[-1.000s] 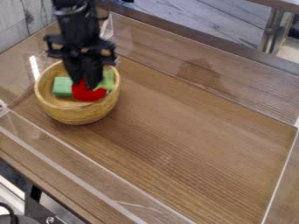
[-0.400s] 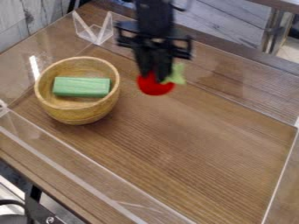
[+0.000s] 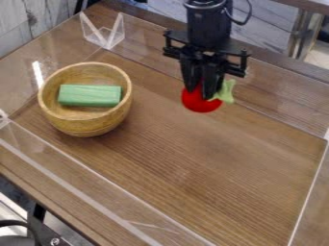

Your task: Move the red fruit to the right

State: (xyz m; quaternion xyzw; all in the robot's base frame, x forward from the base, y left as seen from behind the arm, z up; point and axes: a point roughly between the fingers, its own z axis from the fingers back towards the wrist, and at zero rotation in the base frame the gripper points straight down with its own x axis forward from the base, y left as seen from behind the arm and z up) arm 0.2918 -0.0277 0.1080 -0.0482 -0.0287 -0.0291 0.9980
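Observation:
The red fruit (image 3: 201, 100) is a small bright red toy with a green leafy cap (image 3: 228, 90) sticking out to its right. It hangs just above the wooden tabletop, right of centre. My black gripper (image 3: 203, 93) points straight down and is shut on the red fruit, its fingers (image 3: 191, 76) pinching the top of it. The fruit is well clear of the wooden bowl (image 3: 83, 117) on the left.
Inside the bowl lies a light green oblong block (image 3: 88, 94). Clear acrylic walls (image 3: 100, 33) ring the wooden table (image 3: 193, 163). A grey metal frame runs along the back right.
The gripper has lifted the red fruit out of the bowl and carried it to the right across the table. The green block stays in the bowl.

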